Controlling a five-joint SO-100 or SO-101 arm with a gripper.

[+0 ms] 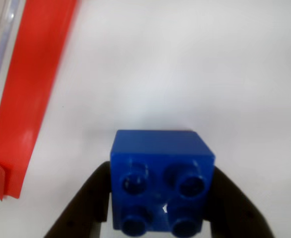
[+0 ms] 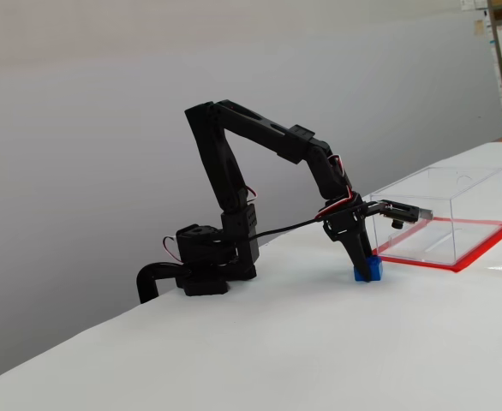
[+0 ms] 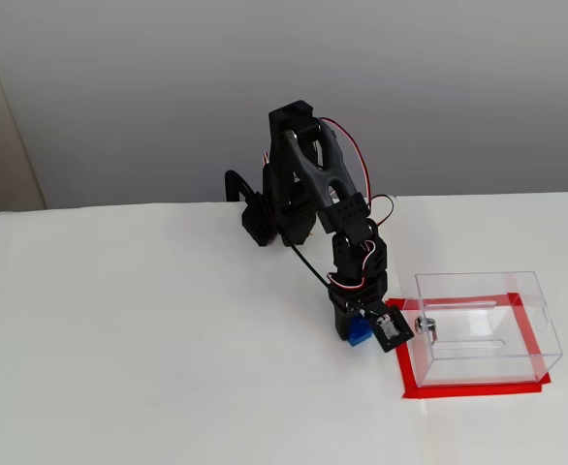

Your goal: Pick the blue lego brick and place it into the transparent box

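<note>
The blue lego brick point(image 1: 160, 168) stands studs-up on the white table, just left of the transparent box point(image 3: 488, 329) in a fixed view. My gripper point(image 1: 161, 173) is down over the brick, with a black finger point(image 1: 86, 203) pressed against each side, shut on it. The brick also shows in both fixed views point(image 2: 367, 274) point(image 3: 359, 334), at table level under the gripper point(image 2: 367, 264) point(image 3: 357, 327). The box, clear-walled on a red base point(image 1: 31, 89), also shows in the other fixed view point(image 2: 439, 214). I see no brick in it.
A small silver metal cylinder point(image 3: 426, 326) shows at the box's near-left wall, by the wrist camera board point(image 3: 393, 329). The arm's base point(image 3: 265, 218) stands at the back of the table. White tabletop lies all around.
</note>
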